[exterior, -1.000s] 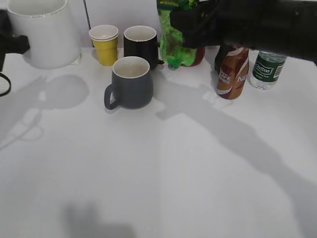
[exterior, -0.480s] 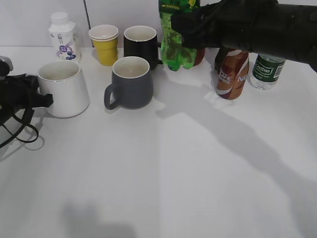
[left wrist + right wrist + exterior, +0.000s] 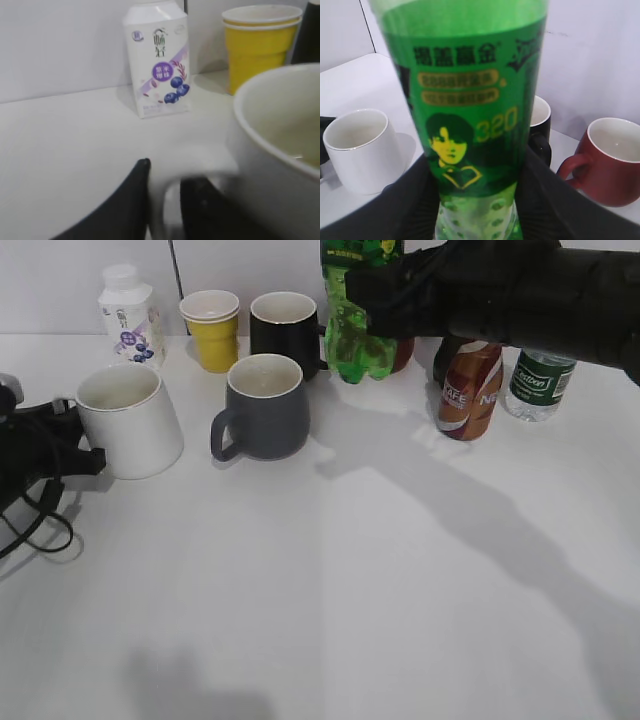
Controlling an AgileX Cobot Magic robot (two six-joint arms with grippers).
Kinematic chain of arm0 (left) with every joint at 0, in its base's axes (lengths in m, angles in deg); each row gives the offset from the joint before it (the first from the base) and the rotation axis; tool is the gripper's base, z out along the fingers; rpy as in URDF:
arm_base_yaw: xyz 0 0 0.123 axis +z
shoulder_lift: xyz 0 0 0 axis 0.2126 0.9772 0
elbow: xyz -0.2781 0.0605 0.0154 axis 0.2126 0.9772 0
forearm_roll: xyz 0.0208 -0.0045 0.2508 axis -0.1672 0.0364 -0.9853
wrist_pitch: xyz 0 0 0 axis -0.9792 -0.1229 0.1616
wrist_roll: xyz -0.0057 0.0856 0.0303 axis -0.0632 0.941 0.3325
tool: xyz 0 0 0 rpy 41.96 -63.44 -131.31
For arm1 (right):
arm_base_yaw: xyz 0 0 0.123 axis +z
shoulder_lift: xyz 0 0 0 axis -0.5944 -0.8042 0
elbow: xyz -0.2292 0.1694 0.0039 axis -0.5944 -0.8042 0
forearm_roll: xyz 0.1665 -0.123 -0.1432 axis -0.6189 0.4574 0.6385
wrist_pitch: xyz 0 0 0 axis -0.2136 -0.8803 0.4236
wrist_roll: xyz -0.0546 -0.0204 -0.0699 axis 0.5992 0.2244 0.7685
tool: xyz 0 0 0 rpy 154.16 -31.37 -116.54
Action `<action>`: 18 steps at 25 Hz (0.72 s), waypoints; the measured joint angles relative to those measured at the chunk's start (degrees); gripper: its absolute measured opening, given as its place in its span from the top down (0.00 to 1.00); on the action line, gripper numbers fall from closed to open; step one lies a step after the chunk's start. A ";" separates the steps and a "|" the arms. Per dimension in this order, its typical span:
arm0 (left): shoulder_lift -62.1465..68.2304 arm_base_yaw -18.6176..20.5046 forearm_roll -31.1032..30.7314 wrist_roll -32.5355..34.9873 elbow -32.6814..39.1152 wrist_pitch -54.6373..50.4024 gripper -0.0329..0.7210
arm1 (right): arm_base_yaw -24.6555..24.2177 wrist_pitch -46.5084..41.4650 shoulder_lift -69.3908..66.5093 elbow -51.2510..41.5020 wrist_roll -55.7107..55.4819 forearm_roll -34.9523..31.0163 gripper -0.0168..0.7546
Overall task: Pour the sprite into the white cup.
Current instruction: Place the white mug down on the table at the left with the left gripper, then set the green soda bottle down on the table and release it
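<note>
Sprite: the sprite (image 3: 352, 325) is held upright, lifted off the table (image 3: 330, 590) at the back of the scene, above the row of drinks; translucent green plastic, lobed at the base, wrapped in a glossy green label with yellow and white print.
Right gripper: the right gripper (image 3: 480, 200) is clenched around the lower body of the bottle, its dark jaws pressed to both sides.
White cup: the white cup (image 3: 128, 418) is set on the table at the left, well apart from the bottle; smooth glazed white, tapered, wider at the base, and apparently empty inside.
Left gripper: the left gripper (image 3: 70, 445) is opening around the cup's handle, as the left wrist view suggests, though that view is blurred.
Progress: only the bottle is judged secured; no liquid is seen in the cup, but the pouring is judged over, and setting the bottle down is judged to remain. Whether the cap is on cannot be told.
Neighbours: a dark grey mug (image 3: 262, 407) with a matte surface is seen between cup and bottle; behind it stand a black mug (image 3: 284, 331) and a stacked yellow cup (image 3: 211, 329).
Far left: a small white blueberry-printed bottle (image 3: 127, 314) is seen by the wall.
</note>
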 joint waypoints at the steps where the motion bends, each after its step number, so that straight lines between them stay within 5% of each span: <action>1: -0.10 0.05 -0.07 -0.06 1.18 1.08 0.67 | 0.00 -0.07 0.00 0.00 0.00 0.00 0.56; 18: -8.21 0.04 0.54 -0.39 12.56 0.98 0.59 | 0.00 -0.69 -5.23 -0.65 2.57 -4.53 0.56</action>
